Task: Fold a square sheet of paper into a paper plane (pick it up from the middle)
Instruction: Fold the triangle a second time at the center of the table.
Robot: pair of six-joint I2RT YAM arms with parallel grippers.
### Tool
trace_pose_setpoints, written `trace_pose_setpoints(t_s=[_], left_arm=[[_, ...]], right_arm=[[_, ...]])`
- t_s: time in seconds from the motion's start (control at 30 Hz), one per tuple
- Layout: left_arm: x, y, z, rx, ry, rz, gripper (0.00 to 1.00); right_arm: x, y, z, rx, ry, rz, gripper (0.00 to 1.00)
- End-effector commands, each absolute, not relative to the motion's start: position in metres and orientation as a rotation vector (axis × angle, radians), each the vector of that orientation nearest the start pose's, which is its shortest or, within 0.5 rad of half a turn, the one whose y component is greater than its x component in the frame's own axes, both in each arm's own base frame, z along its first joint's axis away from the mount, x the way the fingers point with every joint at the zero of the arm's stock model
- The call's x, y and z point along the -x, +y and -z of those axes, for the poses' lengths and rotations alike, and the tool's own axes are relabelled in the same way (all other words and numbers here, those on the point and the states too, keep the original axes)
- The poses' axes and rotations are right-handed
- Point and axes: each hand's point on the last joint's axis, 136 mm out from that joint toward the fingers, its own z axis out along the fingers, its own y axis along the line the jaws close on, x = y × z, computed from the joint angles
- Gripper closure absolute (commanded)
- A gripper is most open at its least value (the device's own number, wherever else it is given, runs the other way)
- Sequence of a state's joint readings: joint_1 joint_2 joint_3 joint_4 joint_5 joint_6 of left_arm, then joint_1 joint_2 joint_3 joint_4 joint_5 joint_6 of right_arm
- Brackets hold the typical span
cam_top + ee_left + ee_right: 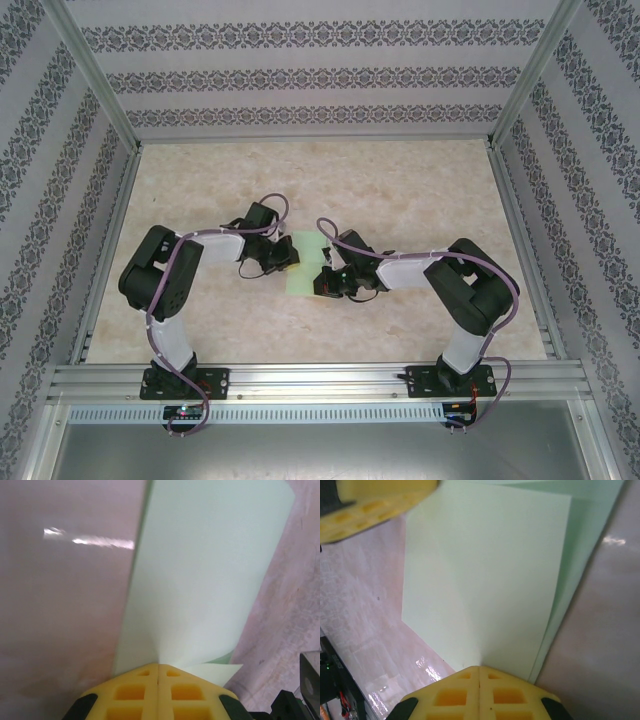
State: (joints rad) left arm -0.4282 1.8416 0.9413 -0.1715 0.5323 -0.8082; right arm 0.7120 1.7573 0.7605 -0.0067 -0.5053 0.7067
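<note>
A light, floppy, easily creased sheet [200,580] is pinched at opposite edges by the nearly closed left tool [158,666] and fully closed right tool [479,668] mid-desk [400,190]; edge grips are judged safest.

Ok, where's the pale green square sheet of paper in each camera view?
Top external: the pale green square sheet of paper lies mid-picture.
Left wrist: centre to upper right, rising from the bottom.
Right wrist: across the middle, reaching the top edge.
Shared landmark: the beige marbled tabletop under it, seen left and right of the sheet.
</note>
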Motion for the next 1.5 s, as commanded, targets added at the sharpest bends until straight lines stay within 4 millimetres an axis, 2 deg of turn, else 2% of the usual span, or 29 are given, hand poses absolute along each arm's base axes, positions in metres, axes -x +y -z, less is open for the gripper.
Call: trace_pose_setpoints(t_s=[0.0,0.23,0.47,0.7,0.83,1.03,1.17,1.27,1.47], left_arm=[[-0.346,-0.209,0.005,0.390,2.790,0.870,0.95],[-0.356,-0.197,0.004,0.377,2.730,0.884,0.95],[-0.370,-0.184,-0.019,0.390,2.653,0.897,0.93],[-0.368,-0.193,-0.062,0.358,2.570,1.010,0.90],[-0.356,-0.217,-0.082,0.288,2.548,1.149,0.89],[-0.321,-0.265,-0.073,0.133,2.654,1.220,0.90],[-0.312,-0.277,-0.052,0.131,2.709,1.234,0.91],[-0.310,-0.269,-0.032,0.160,2.757,1.153,0.92],[-0.316,-0.251,-0.008,0.130,2.795,0.941,0.94]], right_arm=[[-0.198,0.267,0.034,0.159,3.060,-0.867,1.00],[-0.200,0.268,0.035,0.157,3.061,-0.876,1.00],[-0.202,0.271,0.033,0.170,3.057,-0.888,1.00],[-0.207,0.276,0.029,0.191,3.049,-0.901,1.00],[-0.208,0.278,0.028,0.197,3.046,-0.900,1.00],[-0.210,0.279,0.025,0.196,3.033,-0.911,1.00],[-0.212,0.281,0.023,0.198,3.027,-0.915,1.00],[-0.214,0.284,0.019,0.207,3.016,-0.927,1.00],[-0.217,0.286,0.016,0.222,3.014,-0.924,1.00]])
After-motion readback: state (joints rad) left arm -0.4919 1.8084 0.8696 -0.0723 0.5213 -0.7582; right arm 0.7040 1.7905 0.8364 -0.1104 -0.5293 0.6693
